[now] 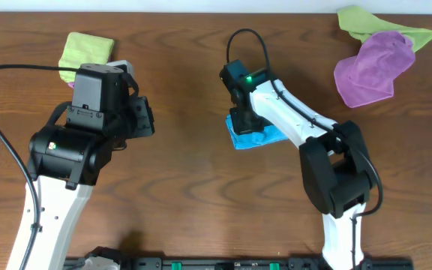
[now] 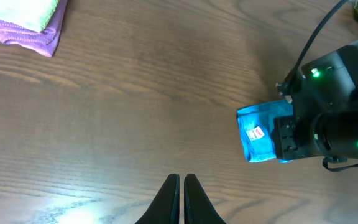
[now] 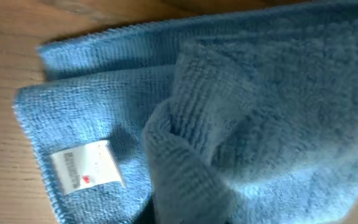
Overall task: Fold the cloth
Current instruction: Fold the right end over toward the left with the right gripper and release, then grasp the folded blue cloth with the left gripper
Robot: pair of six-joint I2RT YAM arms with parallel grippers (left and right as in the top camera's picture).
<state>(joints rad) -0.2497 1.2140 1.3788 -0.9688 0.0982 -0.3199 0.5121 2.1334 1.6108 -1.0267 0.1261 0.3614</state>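
Your right end effector (image 1: 244, 120) sits on the folded blue terry cloth (image 1: 267, 137) mid brown wooden worktop (image 1: 186, 195) (its spread hidden, can't tell), cloth's long axis left-right; left end effector (image 2: 181, 198), closed and empty, well apart.

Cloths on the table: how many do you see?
5. Blue cloth under the right gripper; folded green on folded purple, top left; loose green and loose purple, top right. The left arm may hide more.
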